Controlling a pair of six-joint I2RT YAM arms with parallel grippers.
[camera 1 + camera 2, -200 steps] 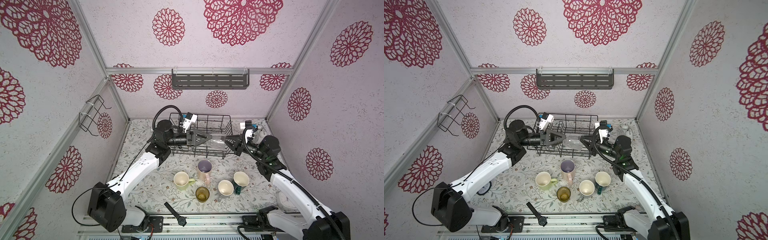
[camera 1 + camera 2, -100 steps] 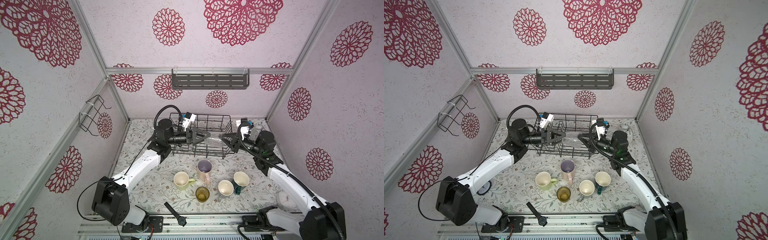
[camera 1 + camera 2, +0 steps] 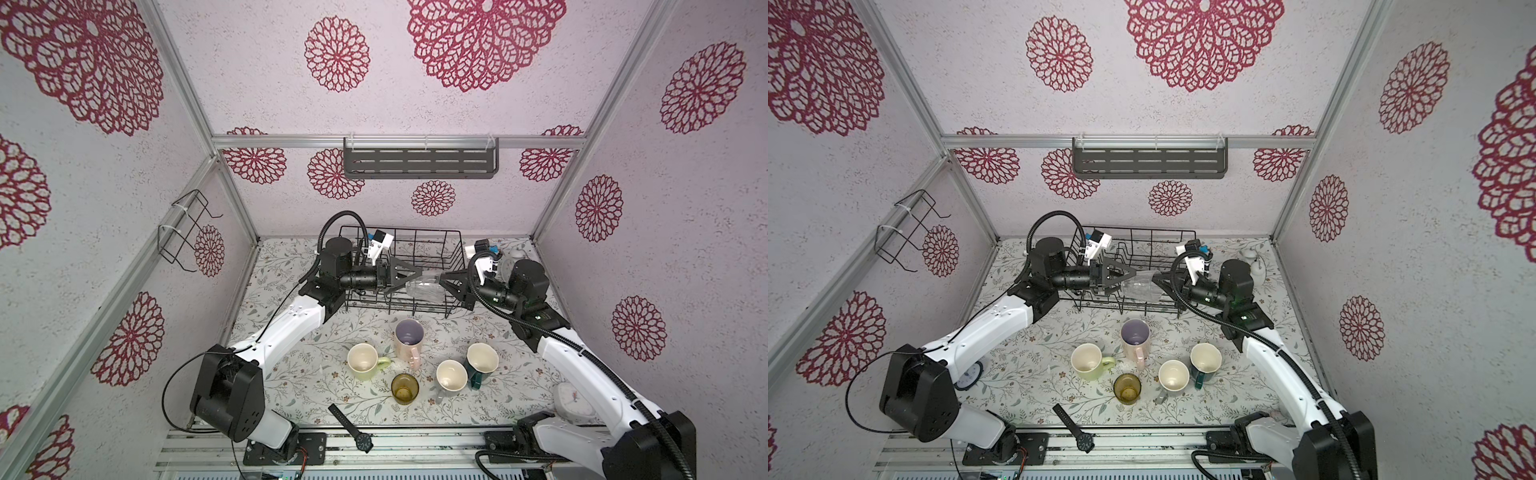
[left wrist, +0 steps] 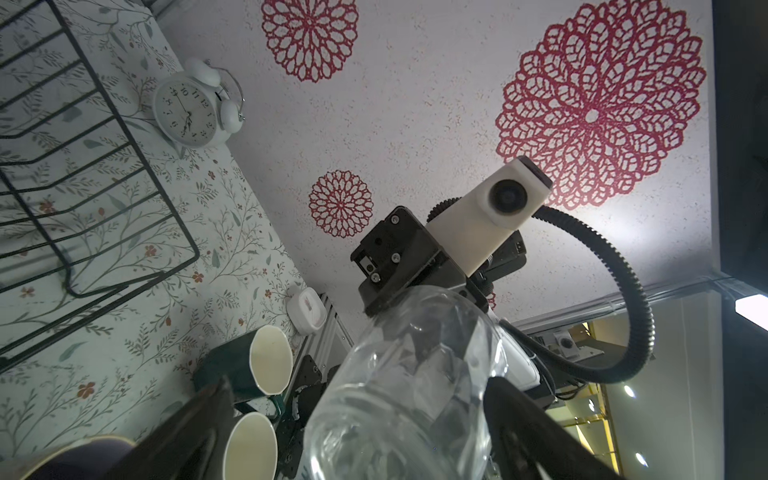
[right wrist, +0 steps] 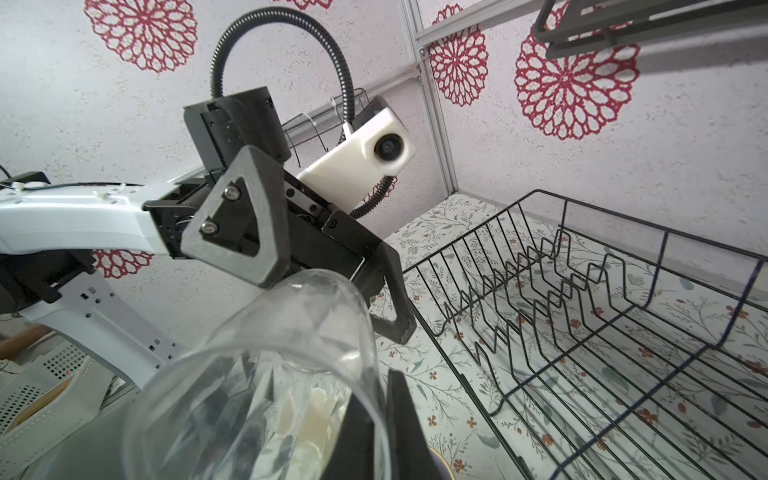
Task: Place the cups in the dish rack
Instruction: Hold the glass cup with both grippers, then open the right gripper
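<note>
A small clear glass (image 3: 426,287) (image 3: 1142,286) hangs on its side above the front edge of the black wire dish rack (image 3: 415,232) (image 3: 1142,230). My right gripper (image 3: 445,282) (image 5: 382,399) is shut on the glass's wall at one end. At the other end my left gripper (image 3: 409,280) (image 4: 357,428) stands open, one finger on either side. On the table in front stand a yellow-green mug (image 3: 362,360), a tall pink mug (image 3: 409,338), an amber tumbler (image 3: 404,387), a grey mug (image 3: 451,374) and a teal mug (image 3: 482,359).
A black wristwatch (image 3: 351,428) lies at the table's front edge and a white timer (image 3: 573,405) sits beside the right arm. A white alarm clock (image 4: 191,110) stands right of the rack. A slotted shelf (image 3: 419,160) and a wire holder (image 3: 187,232) hang on the walls.
My right arm has carried the glass a little leftward toward the left gripper. The left gripper has stayed wide open around the glass's free end.
</note>
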